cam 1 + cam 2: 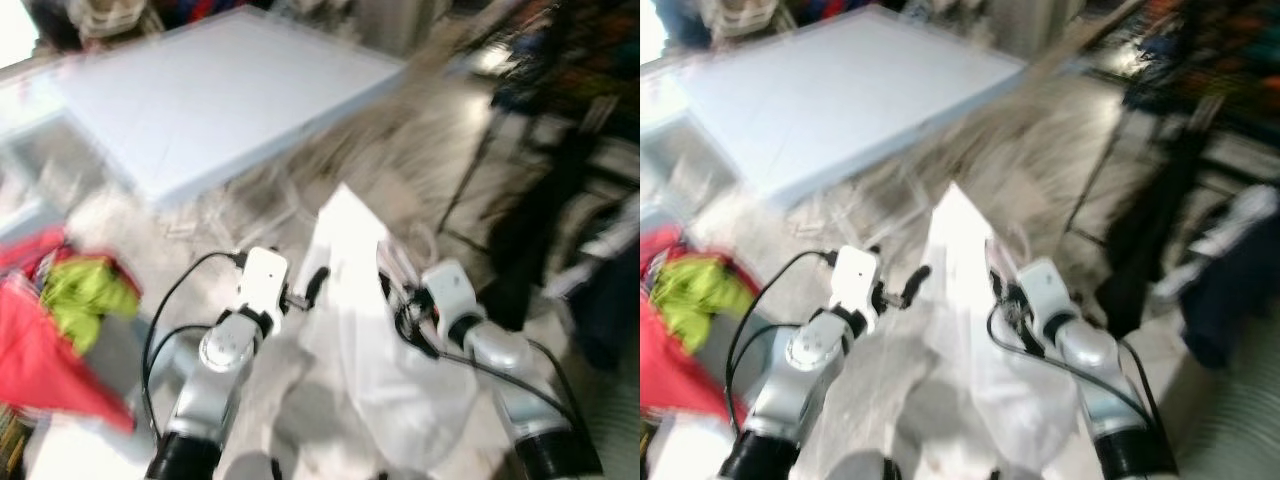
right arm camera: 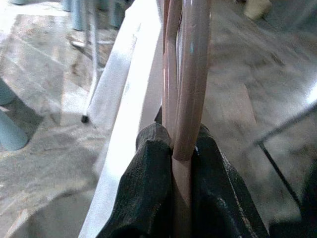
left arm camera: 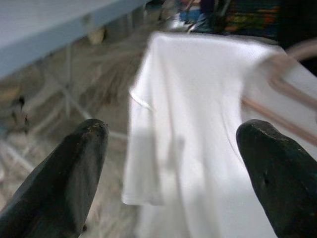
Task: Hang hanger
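A white shirt (image 1: 365, 330) hangs on a pink hanger (image 2: 185, 74) between my two arms, in front of me above the floor. My right gripper (image 2: 173, 148) is shut on the hanger's pink bar, with the shirt draped beside it. My left gripper (image 3: 173, 144) stands open just left of the shirt (image 3: 198, 124), its two black fingers wide apart and nothing between them. The hanger's pink arm (image 3: 287, 99) shows under the shirt's far shoulder. The eye views are blurred.
A large pale blue table (image 1: 220, 90) stands ahead to the left. Red and green clothes (image 1: 60, 310) lie at my left. A dark clothes rack (image 1: 560, 150) with hanging garments stands at the right, over a pale stone floor.
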Tool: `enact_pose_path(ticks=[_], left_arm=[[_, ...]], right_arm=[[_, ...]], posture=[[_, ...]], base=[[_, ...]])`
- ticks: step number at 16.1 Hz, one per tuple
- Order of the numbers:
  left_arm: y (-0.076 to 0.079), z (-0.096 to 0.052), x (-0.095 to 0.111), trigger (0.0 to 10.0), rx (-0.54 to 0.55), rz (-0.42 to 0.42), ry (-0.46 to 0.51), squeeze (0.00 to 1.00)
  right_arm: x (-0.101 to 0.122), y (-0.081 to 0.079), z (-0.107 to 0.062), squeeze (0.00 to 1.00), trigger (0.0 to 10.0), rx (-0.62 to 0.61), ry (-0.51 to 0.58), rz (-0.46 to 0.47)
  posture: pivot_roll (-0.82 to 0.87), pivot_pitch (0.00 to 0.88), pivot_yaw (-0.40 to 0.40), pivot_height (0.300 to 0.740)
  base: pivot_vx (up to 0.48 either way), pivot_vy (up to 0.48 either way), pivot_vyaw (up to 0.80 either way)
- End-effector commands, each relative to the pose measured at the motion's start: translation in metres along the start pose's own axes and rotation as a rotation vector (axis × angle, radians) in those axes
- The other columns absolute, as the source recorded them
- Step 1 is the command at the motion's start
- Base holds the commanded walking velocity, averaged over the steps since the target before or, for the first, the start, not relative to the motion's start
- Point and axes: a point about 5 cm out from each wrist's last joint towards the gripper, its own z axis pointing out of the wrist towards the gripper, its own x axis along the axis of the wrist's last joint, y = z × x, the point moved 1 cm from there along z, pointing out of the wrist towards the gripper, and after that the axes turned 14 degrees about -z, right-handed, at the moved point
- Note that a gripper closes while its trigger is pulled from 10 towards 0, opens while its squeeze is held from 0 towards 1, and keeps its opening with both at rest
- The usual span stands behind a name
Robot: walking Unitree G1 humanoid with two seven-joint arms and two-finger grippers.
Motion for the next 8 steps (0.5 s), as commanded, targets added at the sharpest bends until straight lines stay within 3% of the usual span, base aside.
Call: enact_pose_path(ticks=[1, 3, 8], left_arm=[[0.000, 0.000, 0.000, 10.0, -0.014, 0.000, -0.011, 0.00], [0.005, 0.002, -0.002, 10.0, -0.037, 0.030, -0.018, 0.00], [0.000, 0.007, 0.000, 10.0, -0.025, 0.038, -0.017, 0.00]], right_arm=[[0.023, 0.006, 0.005, 0.00, 10.0, -0.031, 0.116, -0.009], [0.041, 0.003, 0.011, 0.00, 10.0, -0.003, 0.191, 0.041], [0.073, -0.002, 0.002, 0.00, 10.0, 0.171, 0.332, 0.100]], posture=[[-0.08, 0.000, 0.040, 0.740], [-0.08, 0.000, 0.035, 0.740], [-0.08, 0.000, 0.033, 0.740]], base=[[0.000, 0.000, 0.80], [0.000, 0.000, 0.80], [0.000, 0.000, 0.00]])
